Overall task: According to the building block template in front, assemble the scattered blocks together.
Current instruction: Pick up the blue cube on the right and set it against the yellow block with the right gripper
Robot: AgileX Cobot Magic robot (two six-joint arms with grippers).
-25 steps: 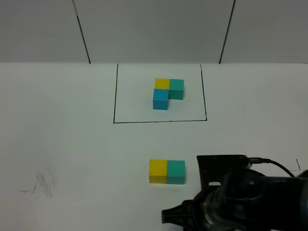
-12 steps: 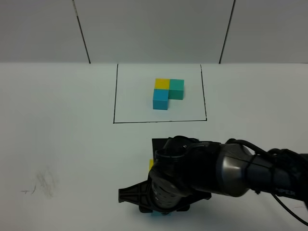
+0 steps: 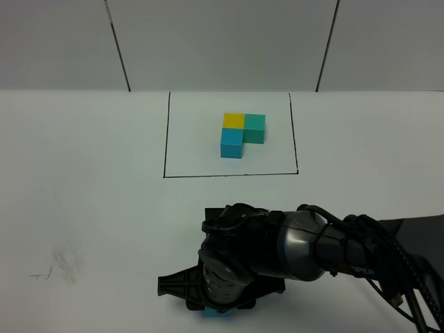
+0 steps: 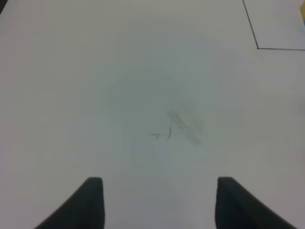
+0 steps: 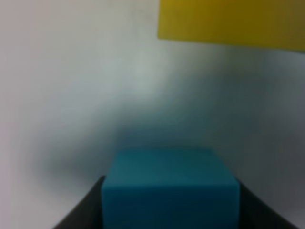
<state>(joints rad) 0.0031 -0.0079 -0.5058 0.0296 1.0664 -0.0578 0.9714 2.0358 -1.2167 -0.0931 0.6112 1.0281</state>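
The building block template point(image 3: 239, 132) is a yellow, teal-green and sky-blue L inside a black-lined rectangle point(image 3: 165, 139) at the table's far middle. My right gripper point(image 3: 218, 305) is shut on the loose sky-blue cube point(image 5: 170, 186), of which only a sliver point(image 3: 214, 313) shows under the arm in the exterior view. The loose yellow cube point(image 5: 231, 21) lies a short way beyond the blue one, apart from it. The arm hides the loose yellow and teal-green cubes in the exterior view. My left gripper point(image 4: 159, 202) is open and empty over bare table.
The right arm's bulky black body point(image 3: 277, 253) and its cable point(image 3: 409, 298) fill the near middle and right of the white table. Faint pencil smudges point(image 3: 62, 263) mark the near left; they also show in the left wrist view point(image 4: 183, 126).
The right arm has swung from the near right leftward over the loose yellow and teal-green cubes, now hiding them. The left gripper's view is given only now.
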